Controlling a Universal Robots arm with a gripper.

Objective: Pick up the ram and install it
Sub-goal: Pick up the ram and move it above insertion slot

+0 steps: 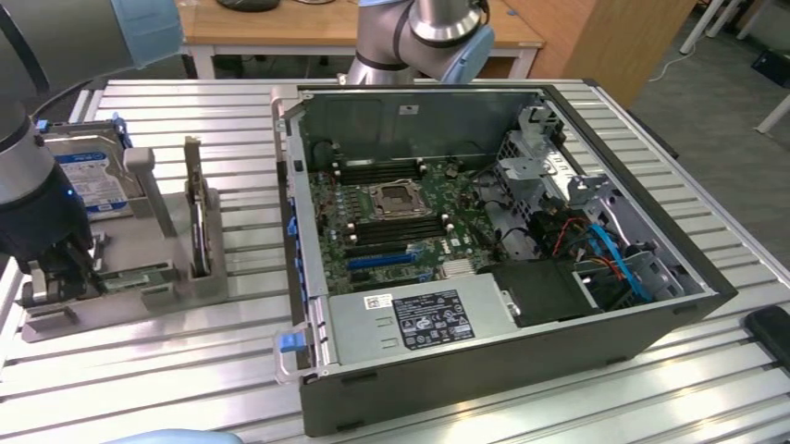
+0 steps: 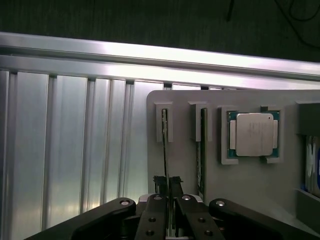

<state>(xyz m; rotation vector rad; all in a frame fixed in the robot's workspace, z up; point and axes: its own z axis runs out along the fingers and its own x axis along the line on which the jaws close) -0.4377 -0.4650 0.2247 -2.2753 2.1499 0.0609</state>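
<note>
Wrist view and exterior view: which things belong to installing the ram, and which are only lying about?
Job in hand:
- ram, gripped by the shut fingers
- motherboard

Lying about:
- second ram
- CPU
- hard drive
- card

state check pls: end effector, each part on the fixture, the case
end effector: shut on the ram
ram: on edge, lifted just clear of its slot of the fixture
second stick: on edge in the next slot, untouched
CPU: flat in its fixture pocket
hard drive: upright in the fixture
expansion card: on edge in the fixture
computer case: side open
CPU socket: looks empty
</note>
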